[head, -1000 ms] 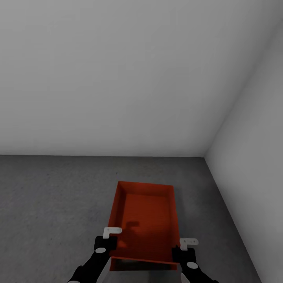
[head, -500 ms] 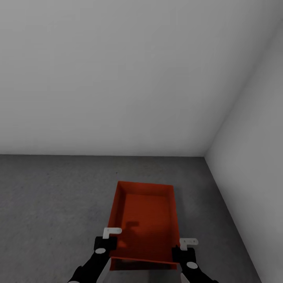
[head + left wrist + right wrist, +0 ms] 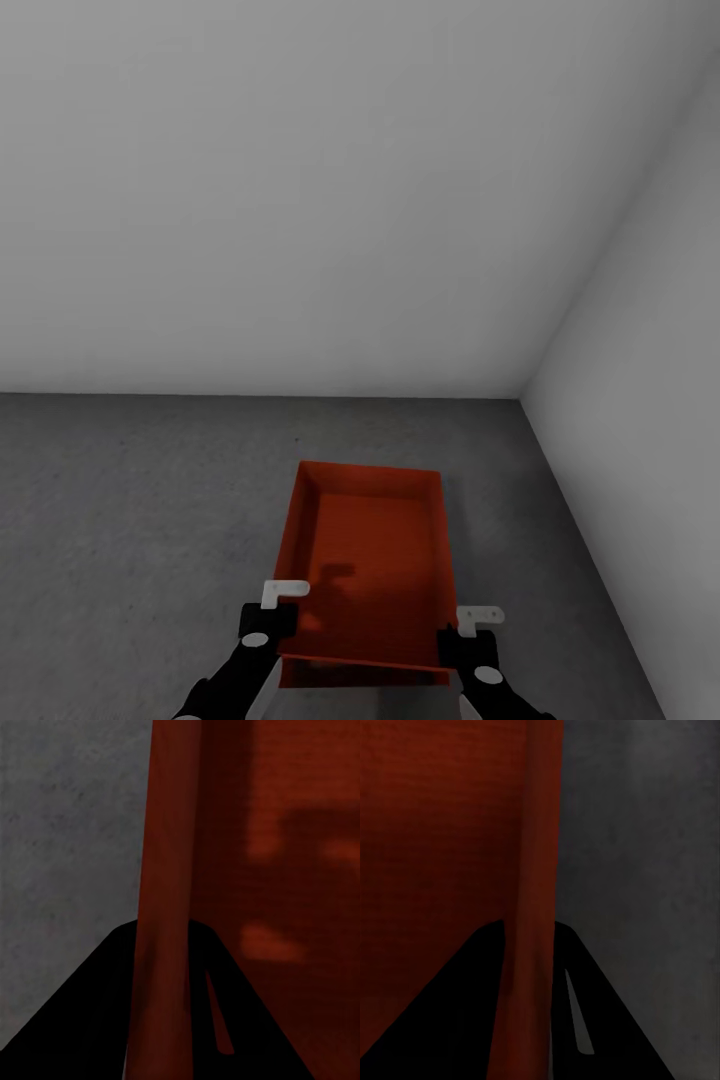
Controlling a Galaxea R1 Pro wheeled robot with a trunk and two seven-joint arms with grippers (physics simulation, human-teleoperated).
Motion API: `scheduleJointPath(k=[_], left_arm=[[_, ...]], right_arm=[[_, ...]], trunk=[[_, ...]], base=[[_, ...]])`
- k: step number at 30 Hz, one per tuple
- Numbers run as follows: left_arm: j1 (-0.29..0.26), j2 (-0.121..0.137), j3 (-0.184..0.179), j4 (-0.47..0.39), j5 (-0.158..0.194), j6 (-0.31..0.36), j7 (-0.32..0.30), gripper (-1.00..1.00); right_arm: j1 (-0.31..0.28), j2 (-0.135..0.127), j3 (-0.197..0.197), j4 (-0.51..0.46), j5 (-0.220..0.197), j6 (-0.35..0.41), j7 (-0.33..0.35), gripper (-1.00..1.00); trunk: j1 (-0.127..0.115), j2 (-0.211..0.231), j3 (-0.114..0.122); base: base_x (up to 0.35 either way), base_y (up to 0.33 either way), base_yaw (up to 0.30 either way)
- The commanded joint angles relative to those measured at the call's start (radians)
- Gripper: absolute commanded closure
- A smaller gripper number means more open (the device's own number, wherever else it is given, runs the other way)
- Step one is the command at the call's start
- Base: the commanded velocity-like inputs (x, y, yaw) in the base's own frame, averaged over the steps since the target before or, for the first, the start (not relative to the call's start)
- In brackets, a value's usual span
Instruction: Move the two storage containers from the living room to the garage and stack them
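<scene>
Nothing has shifted since the earlier head pictures: the bin, both arms and the corner of the room sit exactly where they were a second ago.

Left gripper (image 3: 272, 612) has its jaws closed narrow over the left long wall of the storage container (image 3: 372, 570), one dark finger on each side of the thin orange-red wall, as the left wrist view shows, where the wall (image 3: 169, 900) runs up between the two black fingers (image 3: 90, 1020). Right gripper (image 3: 472, 632) grips the opposite long wall the same way; in the right wrist view that wall (image 3: 538, 892) stands between its fingers (image 3: 442, 1012), with the ribbed bottom on one side and grey concrete on the other. Both grips are near the end of the bin closest to the robot.

From the head camera the container is an open, shallow rectangle, its long axis pointing away from the robot toward the back wall. A soft shadow lies on its inner bottom near the left gripper. Whether the bin rests on the floor (image 3: 130, 540) or is held just above it cannot be told; a darker strip shows under its near edge.

Around it, the dark grey mottled floor spreads to the left and ahead, meeting a plain white back wall (image 3: 300, 200). A second white wall (image 3: 650, 400) closes the right side, forming a corner beyond the bin's far right end.
</scene>
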Motion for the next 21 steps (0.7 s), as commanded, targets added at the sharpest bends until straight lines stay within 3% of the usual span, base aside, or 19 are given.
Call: scheduleJointPath(k=[1,10,18,19,21], left_arm=[[0.0,0.006,-0.004,0.006,-0.005,0.008,0.009,1.0],[0.0,0.005,-0.002,0.006,-0.006,0.007,0.008,1.0],[0.0,0.008,0.003,0.038,-0.001,-0.042,0.008,1.0],[0.0,0.014,-0.008,0.038,0.0,-0.053,0.008,1.0],[0.0,0.014,-0.008,0.038,0.001,-0.054,0.008,1.0]], right_arm=[[-0.001,-0.007,0.002,0.006,-0.016,-0.006,-0.007,1.0],[-0.001,-0.006,0.001,0.007,-0.014,-0.006,-0.007,1.0],[-0.001,-0.003,0.0,0.01,0.011,-0.006,-0.007,1.0],[-0.001,-0.053,0.0,0.01,-0.014,-0.006,-0.007,1.0],[-0.001,-0.053,0.0,0.01,-0.014,-0.005,-0.007,1.0]], trunk=[[0.003,0.0,-0.001],[0.003,0.0,-0.001],[0.003,0.0,-0.001],[0.003,0.0,-0.001],[0.003,0.0,-0.001]], base=[[0.0,0.0,0.0],[0.0,0.0,0.0],[0.0,0.0,0.0],[0.0,0.0,0.0],[0.0,0.0,0.0]])
